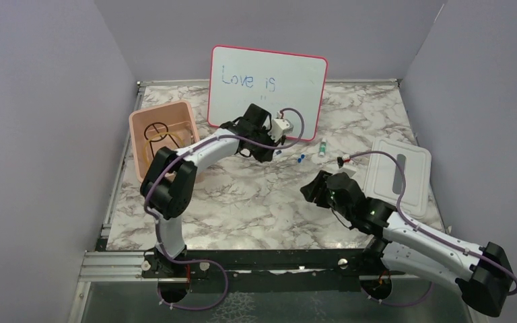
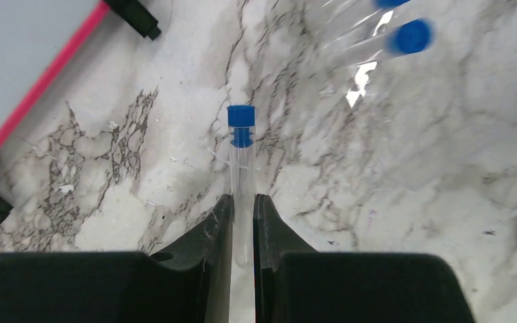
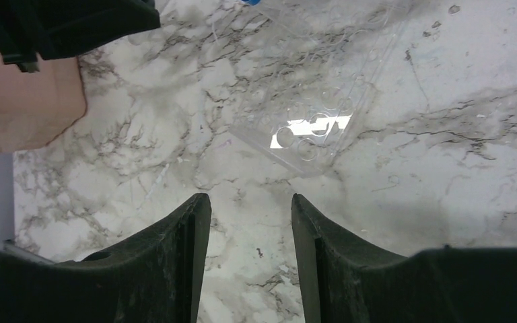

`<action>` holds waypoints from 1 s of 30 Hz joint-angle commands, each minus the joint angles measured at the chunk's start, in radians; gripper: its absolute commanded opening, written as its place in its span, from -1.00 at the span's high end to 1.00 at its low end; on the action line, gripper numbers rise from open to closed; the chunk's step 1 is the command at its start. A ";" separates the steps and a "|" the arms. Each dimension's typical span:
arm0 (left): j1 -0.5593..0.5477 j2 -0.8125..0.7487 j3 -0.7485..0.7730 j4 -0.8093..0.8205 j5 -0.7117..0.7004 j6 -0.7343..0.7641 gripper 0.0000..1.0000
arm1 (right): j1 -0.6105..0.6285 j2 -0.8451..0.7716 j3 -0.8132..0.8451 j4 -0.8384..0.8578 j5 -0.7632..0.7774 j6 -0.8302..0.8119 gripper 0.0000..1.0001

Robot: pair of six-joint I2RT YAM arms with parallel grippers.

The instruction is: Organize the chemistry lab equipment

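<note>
Pinching a clear blue-capped tube (image 2: pixel 242 161) by its lower end, the left gripper (image 2: pixel 243 200) is low over the marble table (image 2: pixel 444 202) near the whiteboard (image 2: pixel 27 60). More tubes (image 2: pixel 409 37) lie just beyond. The right gripper (image 3: pixel 249 202) hangs open and empty, near a clear plastic tray (image 3: pixel 303 134).

Arms (image 1: pixel 205 147) white w/ blk joints, purple cables (image 1: pixel 302 126)

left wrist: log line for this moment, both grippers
left gripper: shut on tube | right gripper: open, empty, over table | spare tubes: on table
</note>
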 commanded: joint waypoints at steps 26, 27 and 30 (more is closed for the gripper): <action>-0.045 -0.684 -0.202 0.169 0.377 -0.139 0.74 | -0.002 0.083 0.523 0.040 -0.098 -0.026 -0.12; -0.045 -0.689 -0.204 0.170 0.378 -0.136 0.74 | -0.002 0.092 0.529 0.032 -0.098 -0.020 -0.10; -0.045 -0.700 -0.208 0.169 0.380 -0.133 0.74 | -0.002 0.107 0.537 0.018 -0.099 -0.006 -0.09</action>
